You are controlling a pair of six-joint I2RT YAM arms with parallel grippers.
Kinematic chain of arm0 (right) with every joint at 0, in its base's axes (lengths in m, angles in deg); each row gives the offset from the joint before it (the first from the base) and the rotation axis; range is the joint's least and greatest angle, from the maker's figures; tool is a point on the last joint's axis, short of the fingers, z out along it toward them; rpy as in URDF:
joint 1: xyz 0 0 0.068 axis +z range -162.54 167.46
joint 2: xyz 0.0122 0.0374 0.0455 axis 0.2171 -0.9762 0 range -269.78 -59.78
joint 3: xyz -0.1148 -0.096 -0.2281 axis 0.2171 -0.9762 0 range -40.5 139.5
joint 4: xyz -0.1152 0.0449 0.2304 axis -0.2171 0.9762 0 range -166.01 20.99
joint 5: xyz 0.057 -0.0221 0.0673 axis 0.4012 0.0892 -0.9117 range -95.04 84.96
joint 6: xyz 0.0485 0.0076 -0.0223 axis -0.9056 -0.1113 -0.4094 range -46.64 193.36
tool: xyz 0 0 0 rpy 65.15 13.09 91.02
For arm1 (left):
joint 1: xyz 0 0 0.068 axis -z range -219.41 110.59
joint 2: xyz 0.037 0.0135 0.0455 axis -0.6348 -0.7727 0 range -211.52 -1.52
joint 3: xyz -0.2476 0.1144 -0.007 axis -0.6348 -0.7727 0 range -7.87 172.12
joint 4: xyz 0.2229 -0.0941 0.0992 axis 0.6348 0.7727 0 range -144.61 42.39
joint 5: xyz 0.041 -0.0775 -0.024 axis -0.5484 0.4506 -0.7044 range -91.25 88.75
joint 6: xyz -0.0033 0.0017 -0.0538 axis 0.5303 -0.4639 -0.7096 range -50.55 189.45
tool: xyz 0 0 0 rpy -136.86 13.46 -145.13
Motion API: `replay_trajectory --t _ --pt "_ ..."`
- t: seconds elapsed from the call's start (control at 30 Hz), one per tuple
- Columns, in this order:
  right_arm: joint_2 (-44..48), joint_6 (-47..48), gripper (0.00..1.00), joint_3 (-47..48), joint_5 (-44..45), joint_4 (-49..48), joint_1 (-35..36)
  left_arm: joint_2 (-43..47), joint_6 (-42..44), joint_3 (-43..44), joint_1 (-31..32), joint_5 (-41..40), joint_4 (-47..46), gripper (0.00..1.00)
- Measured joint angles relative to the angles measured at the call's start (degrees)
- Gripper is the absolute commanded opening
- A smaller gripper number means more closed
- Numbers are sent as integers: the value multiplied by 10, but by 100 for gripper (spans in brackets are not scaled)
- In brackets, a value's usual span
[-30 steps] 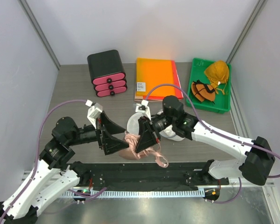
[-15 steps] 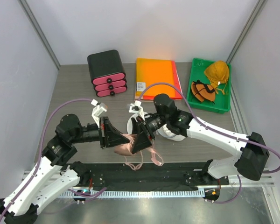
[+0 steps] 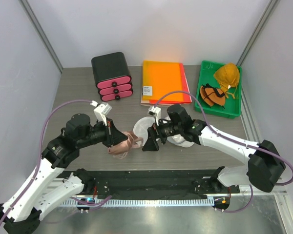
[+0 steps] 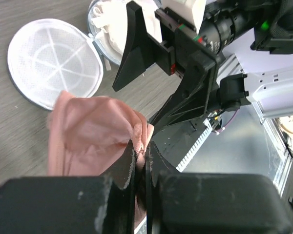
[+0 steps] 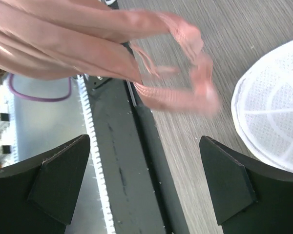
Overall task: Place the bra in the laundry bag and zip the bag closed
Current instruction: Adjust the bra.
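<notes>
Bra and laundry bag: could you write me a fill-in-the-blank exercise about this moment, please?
The left gripper grips the bra, whose colour is ___.
The right gripper is open and holds ___.
The laundry bag lies ___, not zipped.
Missing words: pink; nothing; open.

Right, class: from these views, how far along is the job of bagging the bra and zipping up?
Done: the laundry bag lies unzipped, both mesh halves spread open. In hand: the left gripper is shut on the pink bra, beside the bag; the right gripper is open and holds nothing. Left: put the bra inside, close the halves, zip.
</notes>
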Motion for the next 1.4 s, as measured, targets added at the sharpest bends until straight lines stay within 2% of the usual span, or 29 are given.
replay_trajectory --t 0.27,0.57,0.77,0.97,1.0,1.07,1.1,1.33,1.4 --pt "9 25 100 -60 13 -75 1 26 1 -8 0 54 -1 0" --pt "9 57 99 -69 -10 -151 1 43 15 -4 0 106 5 0" --pt "-23 49 87 -69 -70 -206 7 45 15 6 0 126 12 0" --pt "-65 33 79 -70 -85 -232 39 52 15 24 0 135 14 0" --pt "-66 29 69 -73 -85 -241 42 54 15 28 0 136 14 0" --pt "-66 23 55 -78 -85 -257 46 57 14 31 0 137 14 0" --pt "-66 16 44 -79 -84 -263 47 58 14 32 0 137 14 0" --pt "-61 -38 44 -115 -74 -309 45 57 14 44 0 107 32 0" --pt "-56 -59 36 -129 -71 -314 45 57 14 48 0 96 33 0"
